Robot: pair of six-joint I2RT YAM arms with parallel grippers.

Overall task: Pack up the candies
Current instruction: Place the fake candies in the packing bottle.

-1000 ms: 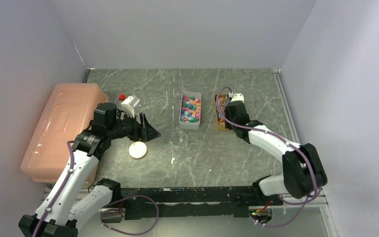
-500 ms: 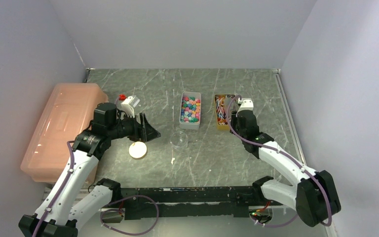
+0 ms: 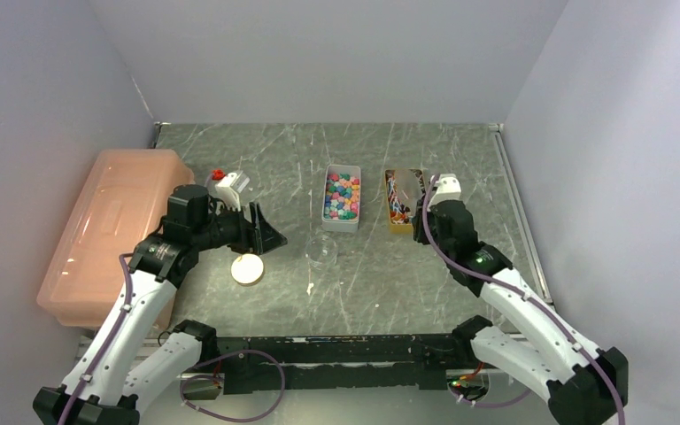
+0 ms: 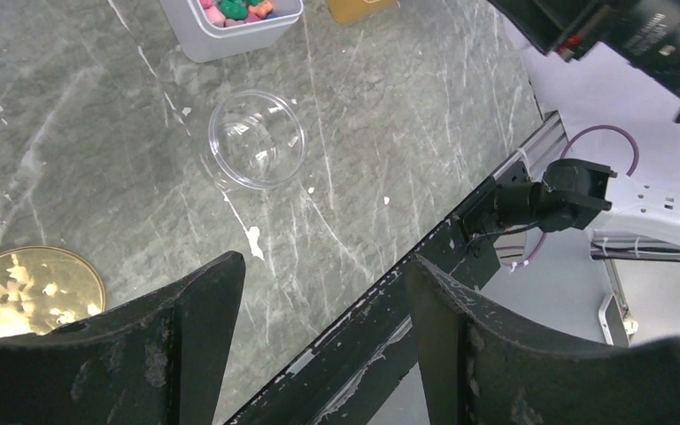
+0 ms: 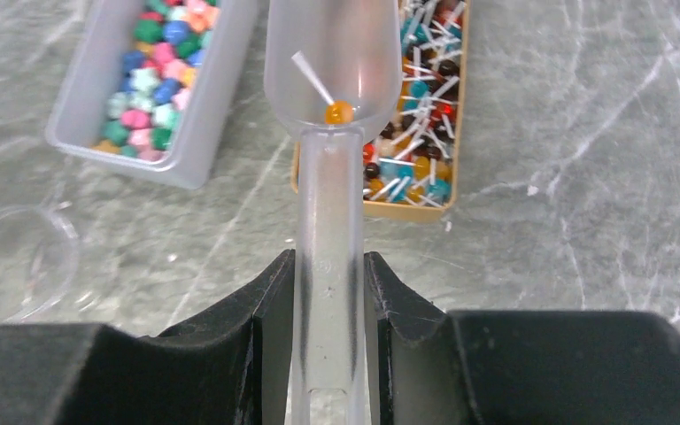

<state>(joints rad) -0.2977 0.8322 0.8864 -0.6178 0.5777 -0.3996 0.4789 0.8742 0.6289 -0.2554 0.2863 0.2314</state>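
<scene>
right gripper (image 5: 329, 266) clamps translucent plastic scoop (image 5: 354, 53), one orange lollipop (image 5: 339, 112) inside | left gripper (image 4: 323, 292) fingers wide, empty | mixed-colour candies (image 3: 342, 194) at scoop's 9 o'clock

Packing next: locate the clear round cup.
The clear round cup sits mid-table, top view, nearer than the white tray of candies, right of the gold lid.

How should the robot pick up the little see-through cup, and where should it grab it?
Probably by its rim, coming straight down from above. The clear cup stands upright on the table with its round mouth open upward and looks empty, so one finger can slip inside and one outside the thin wall. The open left gripper is nearest.
</scene>
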